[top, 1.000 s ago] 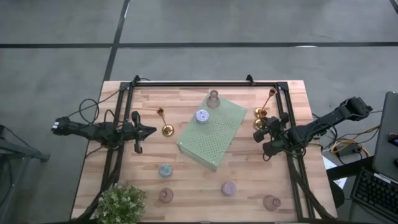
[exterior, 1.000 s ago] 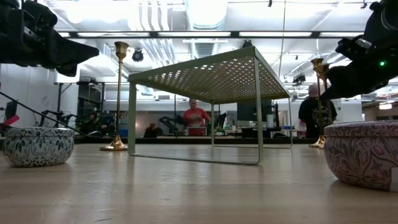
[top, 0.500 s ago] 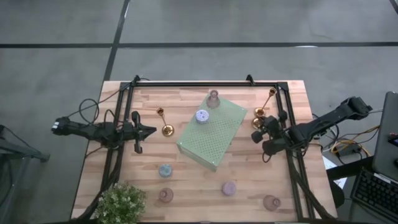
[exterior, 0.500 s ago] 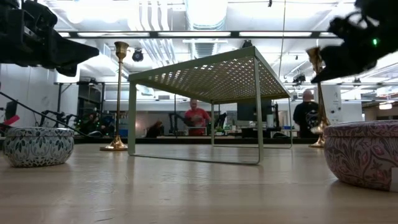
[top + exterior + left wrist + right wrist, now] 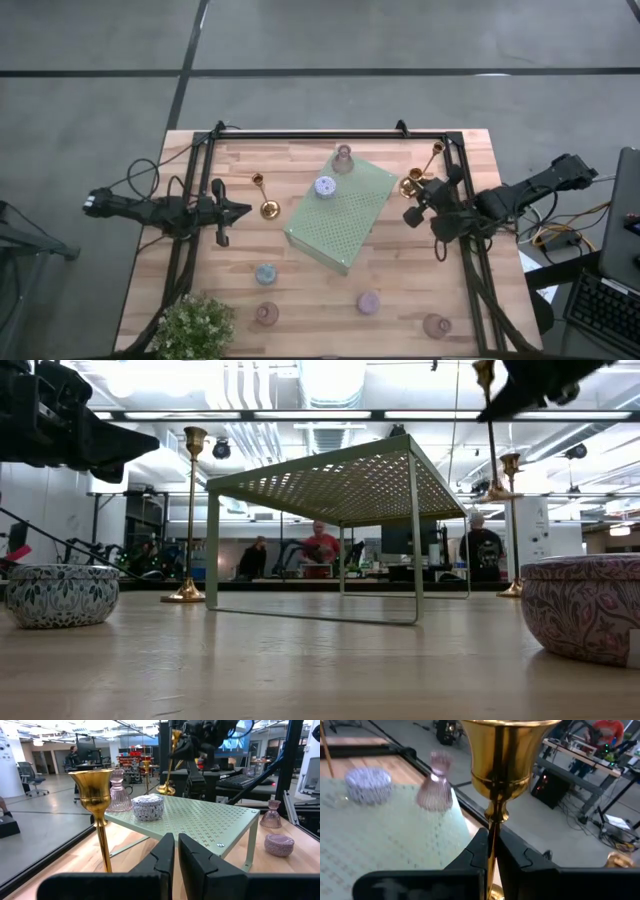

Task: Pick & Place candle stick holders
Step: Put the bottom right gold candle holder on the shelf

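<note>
While the right gripper point(image 5: 490, 851) squeezes its thin stem, one gold candlestick point(image 5: 409, 186) is now up in the air. A second ago its round foot sat on the wood; in the low view it now hangs high, level with the top of the green shelf point(image 5: 340, 211). From above, it has moved a little toward 10 o'clock, close to the shelf's right edge.

That means the pick part looks done and the place part comes next. My guess is that it will go on top of the shelf, but I cannot be sure.

At 1 o'clock from it, a second gold candlestick point(image 5: 433, 155) stands on the table point(image 5: 300, 290) and has not moved. On the shelf sit a white dotted pot point(image 5: 324, 186) and a pink glass holder point(image 5: 343, 157). At 9 o'clock, past the shelf, a third gold candlestick point(image 5: 264, 197) stands on the wood.

Just beside that one waits the left gripper point(image 5: 176, 851), with its fingers pressed together on nothing. It is in the same spot as before.

Small round pots point(image 5: 266, 274) sit near the front of the table, next to a leafy plant point(image 5: 195, 327). People move about in the room behind.
</note>
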### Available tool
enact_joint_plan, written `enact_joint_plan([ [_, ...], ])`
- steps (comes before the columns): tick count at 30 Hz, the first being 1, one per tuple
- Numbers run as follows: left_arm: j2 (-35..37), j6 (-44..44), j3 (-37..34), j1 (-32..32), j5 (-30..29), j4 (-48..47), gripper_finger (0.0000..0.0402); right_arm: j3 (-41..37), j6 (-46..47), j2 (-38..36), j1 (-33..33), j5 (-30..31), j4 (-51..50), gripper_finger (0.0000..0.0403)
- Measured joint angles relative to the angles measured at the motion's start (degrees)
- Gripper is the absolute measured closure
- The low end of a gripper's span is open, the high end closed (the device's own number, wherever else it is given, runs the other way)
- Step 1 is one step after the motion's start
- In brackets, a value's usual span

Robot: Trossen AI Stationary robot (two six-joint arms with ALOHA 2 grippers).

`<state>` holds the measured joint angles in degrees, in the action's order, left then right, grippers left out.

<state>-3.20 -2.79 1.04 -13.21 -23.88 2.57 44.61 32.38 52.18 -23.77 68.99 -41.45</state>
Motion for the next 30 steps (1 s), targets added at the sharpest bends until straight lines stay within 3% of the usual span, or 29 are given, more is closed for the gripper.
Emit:
enact_joint_plan([
  [6,0.00,0.00,0.00,-0.02,0.00,0.00,0.0374,4.67,-5.16,1.29,-1.45,-0.06,1.83,0.0390],
  [11,0.00,0.00,0.00,0.00,0.00,0.00,0.0374,7.99,-15.84,3.61,-3.53,-2.05,11.12,0.0390],
  [20,-0.02,0.00,0.00,-0.01,0.01,0.00,0.0374,10.88,-29.53,11.45,-3.51,-25.38,33.87,0.0390],
  [30,0.00,0.00,0.00,-0.02,0.00,0.00,0.0374,16.95,-31.51,24.26,2.27,-37.65,39.09,0.0390],
])
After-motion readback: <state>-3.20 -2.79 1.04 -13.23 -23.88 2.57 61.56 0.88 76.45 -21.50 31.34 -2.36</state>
